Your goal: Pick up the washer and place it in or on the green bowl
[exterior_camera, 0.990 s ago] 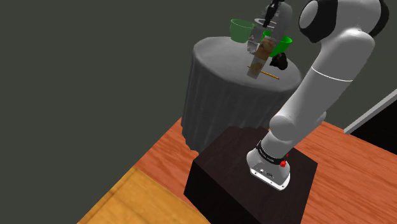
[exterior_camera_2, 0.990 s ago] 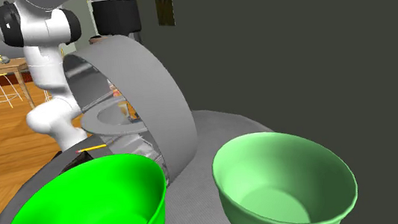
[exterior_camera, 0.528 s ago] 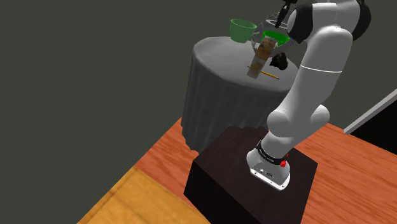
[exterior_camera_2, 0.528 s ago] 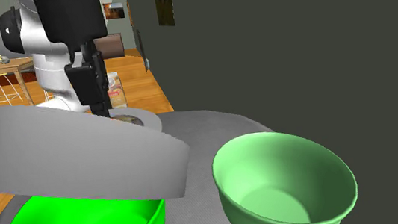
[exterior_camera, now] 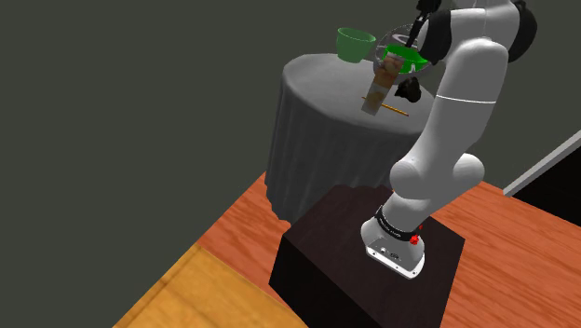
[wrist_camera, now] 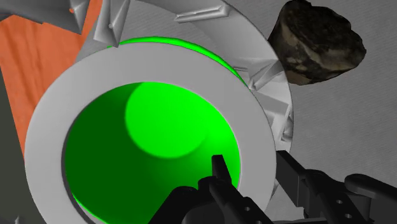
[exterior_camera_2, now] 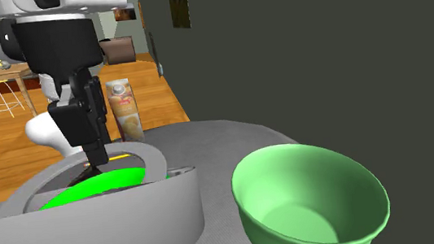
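We see the broad grey ring-shaped washer (wrist_camera: 51, 127) lying flat around the rim of the bright green round bowl (wrist_camera: 146, 165), directly under the black two-finger gripper (wrist_camera: 251, 170), which clamps the ring's band; we judge the release goes straight down

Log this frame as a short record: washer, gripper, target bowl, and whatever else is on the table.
washer: grey ring, roughly level over the bright green bowl, whose inside shows through its hole
gripper: shut on the washer's band, one finger inside the hole, one outside
washer's contact with the bowl: cannot tell
second bowl: pale green bowl, empty, beside the bright one
other items: dark rock, carton, thin orange stick
table: round, draped in grey cloth
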Robot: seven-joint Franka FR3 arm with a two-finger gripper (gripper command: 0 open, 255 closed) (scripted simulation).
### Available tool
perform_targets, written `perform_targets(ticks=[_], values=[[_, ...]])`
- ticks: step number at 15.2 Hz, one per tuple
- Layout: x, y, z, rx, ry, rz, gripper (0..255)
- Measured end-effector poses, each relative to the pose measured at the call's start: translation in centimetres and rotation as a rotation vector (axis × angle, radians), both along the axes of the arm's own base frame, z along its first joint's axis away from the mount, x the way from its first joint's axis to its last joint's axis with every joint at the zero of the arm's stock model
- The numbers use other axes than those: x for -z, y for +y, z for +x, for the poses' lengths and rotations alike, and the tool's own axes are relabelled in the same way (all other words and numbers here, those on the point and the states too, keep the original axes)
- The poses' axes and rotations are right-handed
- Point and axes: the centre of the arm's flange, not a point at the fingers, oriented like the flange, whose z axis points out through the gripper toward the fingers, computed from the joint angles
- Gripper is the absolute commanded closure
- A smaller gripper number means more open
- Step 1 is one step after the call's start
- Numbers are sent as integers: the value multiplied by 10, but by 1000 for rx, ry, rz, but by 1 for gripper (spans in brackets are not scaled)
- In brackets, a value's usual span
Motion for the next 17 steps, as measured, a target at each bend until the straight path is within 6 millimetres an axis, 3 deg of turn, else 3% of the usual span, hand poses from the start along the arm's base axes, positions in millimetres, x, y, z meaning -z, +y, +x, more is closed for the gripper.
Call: perform_targets(ticks=[8, 15, 16, 17], values=[[43, 0, 0, 2, 0, -1, 255], [44, 1, -1, 0, -7, -8, 255], [44, 0, -1, 0, -7, -7, 0], [45, 0, -1, 0, -5, -5, 0]])
